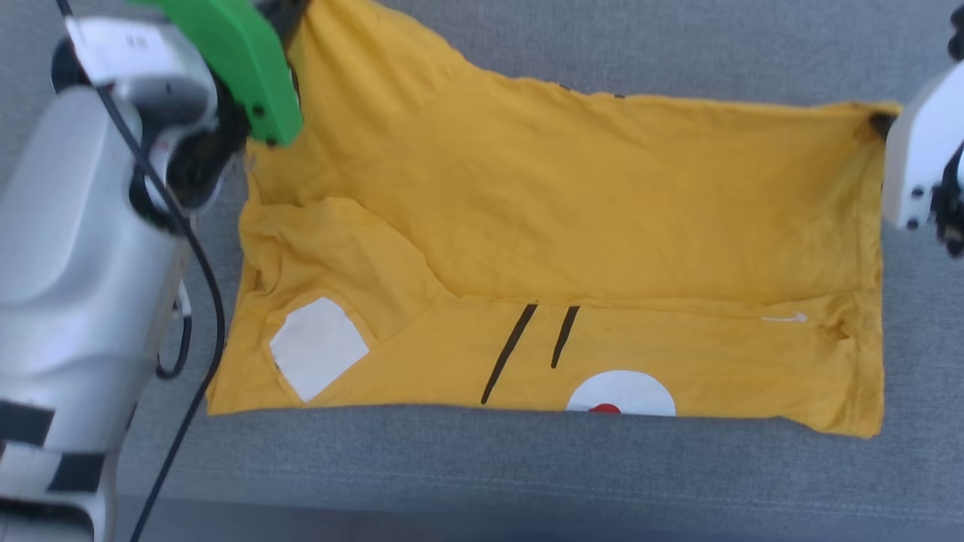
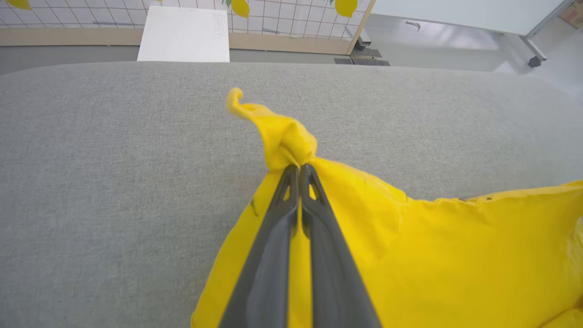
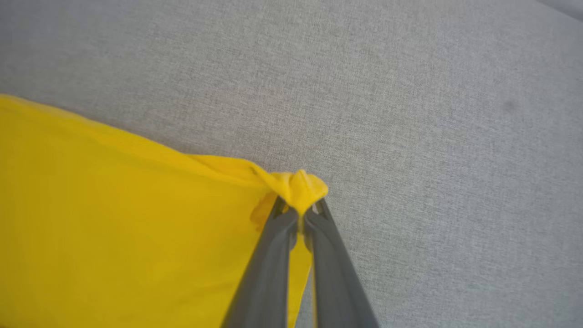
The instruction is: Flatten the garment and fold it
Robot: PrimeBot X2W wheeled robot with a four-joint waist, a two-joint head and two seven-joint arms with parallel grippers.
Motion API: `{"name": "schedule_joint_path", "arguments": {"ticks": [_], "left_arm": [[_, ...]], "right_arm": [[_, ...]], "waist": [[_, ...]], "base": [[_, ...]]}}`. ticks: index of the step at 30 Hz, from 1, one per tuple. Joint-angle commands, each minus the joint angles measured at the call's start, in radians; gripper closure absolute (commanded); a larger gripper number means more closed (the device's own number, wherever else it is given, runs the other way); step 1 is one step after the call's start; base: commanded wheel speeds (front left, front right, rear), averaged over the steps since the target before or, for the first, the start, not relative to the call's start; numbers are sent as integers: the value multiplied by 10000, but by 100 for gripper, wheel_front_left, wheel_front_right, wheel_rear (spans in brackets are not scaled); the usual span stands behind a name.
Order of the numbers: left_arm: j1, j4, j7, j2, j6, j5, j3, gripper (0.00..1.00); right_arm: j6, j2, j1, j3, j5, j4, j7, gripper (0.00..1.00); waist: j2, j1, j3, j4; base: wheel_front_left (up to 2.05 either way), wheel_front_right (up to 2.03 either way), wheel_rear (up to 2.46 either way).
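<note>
Garment [image 1: 602,211] lies spread across the grey cloth-covered bench [image 1: 527,467], its near hem close to the bench's front edge.

Head view: the print faces up on the near part. It consists of a white patch [image 1: 316,348] towards the left, two black strokes [image 1: 508,354] at mid-width, and a white semicircle with a red dot [image 1: 621,393] at the hem. A long crease runs across the cloth just above the strokes. The far left corner passes behind a green cover [image 1: 241,53] on the left arm, so the grip there is hidden from this camera. At the far right corner only a dark smudge shows beside the white wrist housing [image 1: 915,165]. It is probably the fingertips, but the view is too poor to confirm.

Left wrist view: the left claw [image 2: 299,167] is pressed together on a bunched yellow corner, and a twisted tail of cloth stands up beyond the tips. The cloth fans out below and to the right. Beyond the bench's far edge stand a tiled wall panel [image 2: 291,18] and a white board [image 2: 184,34].

Right wrist view: the right claw [image 3: 300,207] pinches a small knot of the garment's corner. The yellow sheet stretches away to the left and bare bench lies on the right.
</note>
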Motion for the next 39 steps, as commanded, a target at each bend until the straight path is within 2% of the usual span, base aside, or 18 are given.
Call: {"name": "schedule_joint_path", "arguments": {"ticks": [1,10,19,25,30,31,32,33,34,39], "left_arm": [[449,-178,-64,139,-53,-165,12,100],[3351,-1339,-511,461,221,-766,128,100],[5825,-2324,-1156,558,763,-1204,373,100],[6991,-1821,-1372,432,1100,-1415,360,100],[7266,-955,-1518,269,1219,-1476,340,100],[7281,-776,-1529,246,1246,-1477,334,93],[7276,-661,-1542,241,1265,-1458,325,64],[7258,-546,-1568,221,1293,-1463,343,0],[7239,-464,-1562,230,1322,-1455,350,0],[7065,-489,-1411,541,1574,-1347,474,0]], "right_arm": [[-17,38,369,-64,116,-129,-128,100],[-17,314,2672,-501,633,-702,-117,100],[-17,665,4324,-1000,598,-930,148,100],[-17,933,4864,-1076,338,-531,98,100],[-17,1193,4963,-1006,257,6,-161,100],[-17,1253,4962,-987,249,100,-237,100],[-17,1301,4961,-971,278,155,-300,92],[-17,1342,4960,-954,339,184,-409,16],[-17,1373,4972,-971,383,192,-506,0],[-17,1402,5156,-1253,886,-178,-723,0]], "waist": [[-1,0,-989,176],[-1,0,-2259,295],[-1,0,-2661,271],[-1,0,-2546,194],[-1,0,-2513,121],[-1,0,-2538,101],[-1,0,-2557,87],[-1,0,-2589,78],[-1,0,-2646,76],[-1,0,-2966,122]], "base": [[0,0,0],[0,0,0],[0,0,0],[0,0,0],[0,0,0],[0,0,0],[0,0,0],[0,0,0],[0,0,0],[0,0,0]]}}
